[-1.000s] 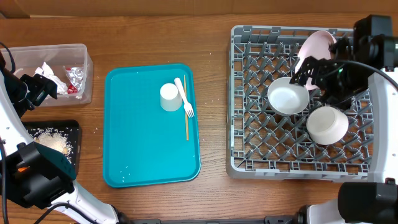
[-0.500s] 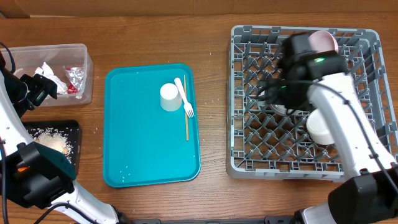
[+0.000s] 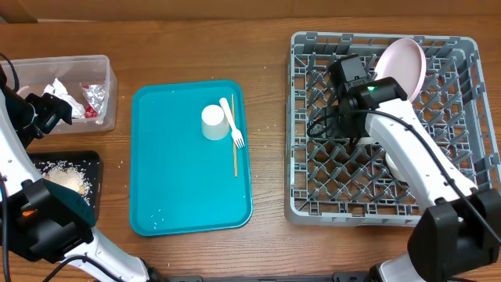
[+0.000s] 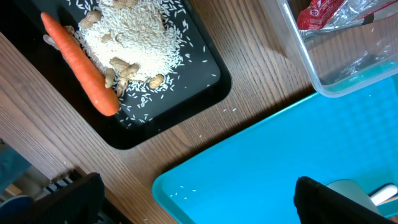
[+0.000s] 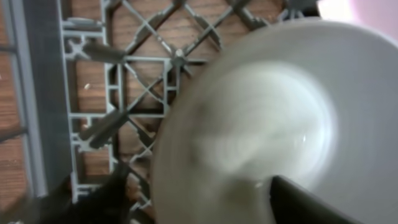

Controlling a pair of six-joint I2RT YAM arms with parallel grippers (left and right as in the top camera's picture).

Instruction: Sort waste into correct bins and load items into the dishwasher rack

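Although it is blurred, a white bowl (image 5: 261, 124) shows.

left arm (image 3: 14, 160): well left of the dishwasher rack (image 3: 297, 157)
left gripper (image 4: 198, 186): jaws spread wide
right arm (image 3: 407, 149): stretched over rack
right gripper (image 5: 196, 186): jaws apart, blurred

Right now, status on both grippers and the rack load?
Left gripper open, empty. Right gripper over white bowl in rack, blurred, grip unclear. Not yet loaded: cup, fork, stick, on teal tray. Nothing blocking them.
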